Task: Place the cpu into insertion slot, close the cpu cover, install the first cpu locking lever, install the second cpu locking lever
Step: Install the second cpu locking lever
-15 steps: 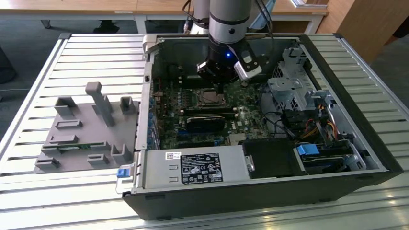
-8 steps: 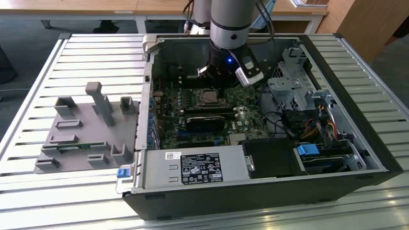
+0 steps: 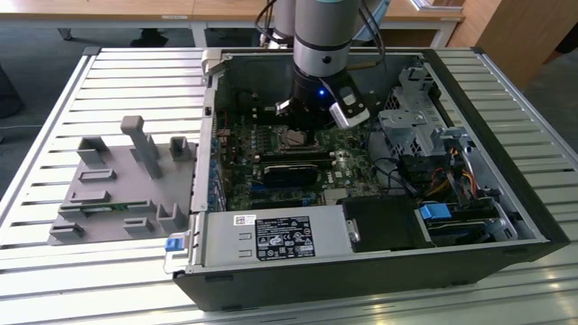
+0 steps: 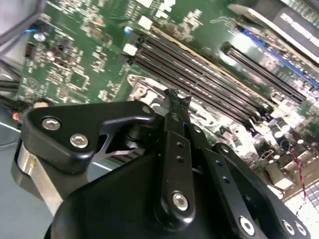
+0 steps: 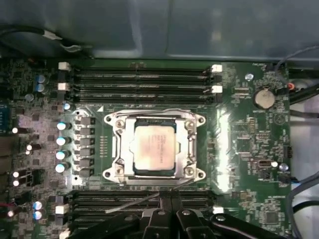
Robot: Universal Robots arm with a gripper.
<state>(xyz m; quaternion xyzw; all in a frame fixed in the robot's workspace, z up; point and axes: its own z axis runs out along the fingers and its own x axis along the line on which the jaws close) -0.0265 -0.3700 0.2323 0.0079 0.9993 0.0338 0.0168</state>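
Chip: the cpu (image 5: pixel 154 147) sat flat in the insertion slot (image 5: pixel 128 149), mid-board in the first wrist view.
Cover: the cpu cover (image 5: pixel 119 149) looked folded down around it.
Claw: the gripper (image 5: pixel 166 211) hung just beside a thin locking lever (image 5: pixel 132 203), fingers pinched together, holding nothing.
Tip: I'd have pushed that lever slowly and kept the tips square.

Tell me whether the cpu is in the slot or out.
In. In the first wrist view the cpu lies flat inside the slot, with the cover framing it.
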